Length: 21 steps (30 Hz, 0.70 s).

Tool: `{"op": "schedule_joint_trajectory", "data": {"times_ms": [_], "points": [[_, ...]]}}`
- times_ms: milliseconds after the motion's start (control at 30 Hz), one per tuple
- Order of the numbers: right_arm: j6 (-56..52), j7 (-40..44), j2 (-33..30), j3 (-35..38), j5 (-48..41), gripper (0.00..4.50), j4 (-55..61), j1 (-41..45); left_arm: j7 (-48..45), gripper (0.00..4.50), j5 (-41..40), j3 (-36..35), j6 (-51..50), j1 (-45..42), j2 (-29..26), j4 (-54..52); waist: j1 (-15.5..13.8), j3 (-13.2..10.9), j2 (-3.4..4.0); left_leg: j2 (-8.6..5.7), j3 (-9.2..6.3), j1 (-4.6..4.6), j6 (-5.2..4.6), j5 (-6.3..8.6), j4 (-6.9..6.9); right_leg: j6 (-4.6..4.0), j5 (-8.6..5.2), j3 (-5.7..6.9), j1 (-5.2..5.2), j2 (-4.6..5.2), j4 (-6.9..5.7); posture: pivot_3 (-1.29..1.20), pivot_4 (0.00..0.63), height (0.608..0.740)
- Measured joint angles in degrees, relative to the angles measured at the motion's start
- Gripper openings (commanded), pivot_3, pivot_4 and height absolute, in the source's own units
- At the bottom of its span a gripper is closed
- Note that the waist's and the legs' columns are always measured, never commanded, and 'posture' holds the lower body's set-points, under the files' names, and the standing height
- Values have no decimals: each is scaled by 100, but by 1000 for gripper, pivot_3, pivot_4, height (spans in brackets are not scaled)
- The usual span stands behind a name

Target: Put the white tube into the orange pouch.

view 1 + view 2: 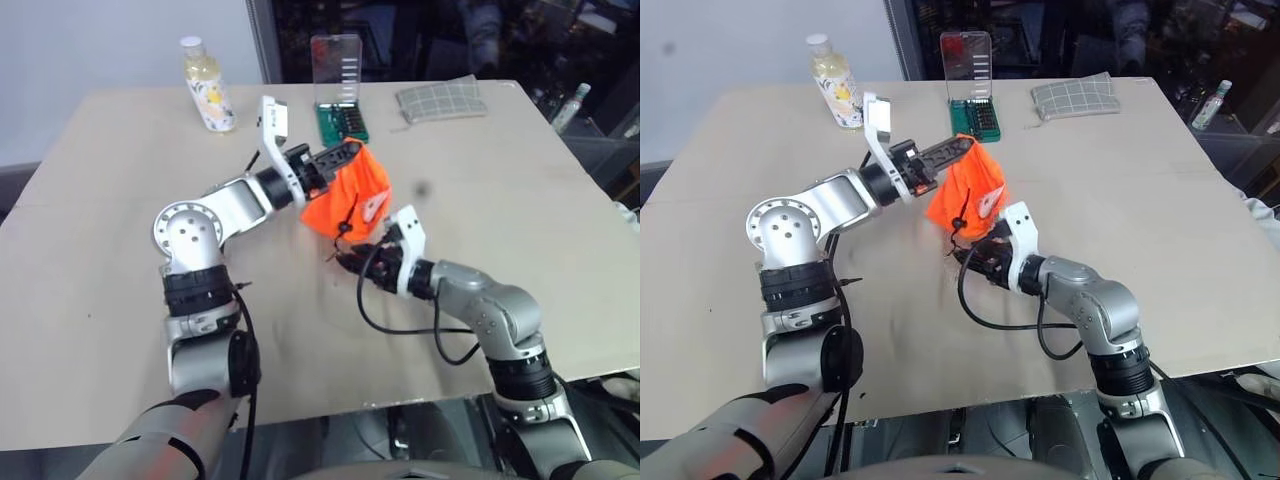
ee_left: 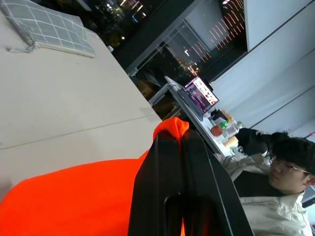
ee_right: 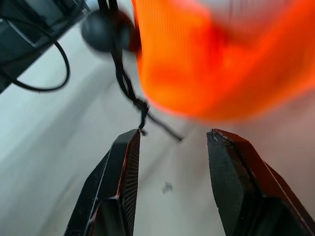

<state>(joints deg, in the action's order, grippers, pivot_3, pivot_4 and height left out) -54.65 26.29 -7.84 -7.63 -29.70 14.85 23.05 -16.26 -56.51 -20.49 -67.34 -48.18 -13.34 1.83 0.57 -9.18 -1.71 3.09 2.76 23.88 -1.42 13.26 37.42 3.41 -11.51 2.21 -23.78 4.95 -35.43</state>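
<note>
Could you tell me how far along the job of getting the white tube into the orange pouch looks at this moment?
Done: the left tool is shut on the top edge of the orange pouch, holding it up off the table. In hand: the right tool hangs open and empty just below the pouch, by its black cord. A white patch shows at the pouch's side; whether that is the tube cannot be told, so confirming it is inside remains.

My left gripper (image 1: 345, 158) lifts the bright orange soft fabric pouch (image 1: 350, 200) above the beige wooden table (image 1: 120, 250); my right gripper (image 3: 170, 142) sits just beneath.
</note>
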Motion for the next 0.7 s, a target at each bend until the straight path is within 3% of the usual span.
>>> {"op": "schedule_joint_trajectory", "data": {"times_ms": [700], "points": [[436,-47,299,-275,48,2173,-187,87,45,0,6,79,41,0,18,4,4,0,0,0,-1,-2,0,0,0,0,0,0,0,-1,-2,0,150,740]]}}
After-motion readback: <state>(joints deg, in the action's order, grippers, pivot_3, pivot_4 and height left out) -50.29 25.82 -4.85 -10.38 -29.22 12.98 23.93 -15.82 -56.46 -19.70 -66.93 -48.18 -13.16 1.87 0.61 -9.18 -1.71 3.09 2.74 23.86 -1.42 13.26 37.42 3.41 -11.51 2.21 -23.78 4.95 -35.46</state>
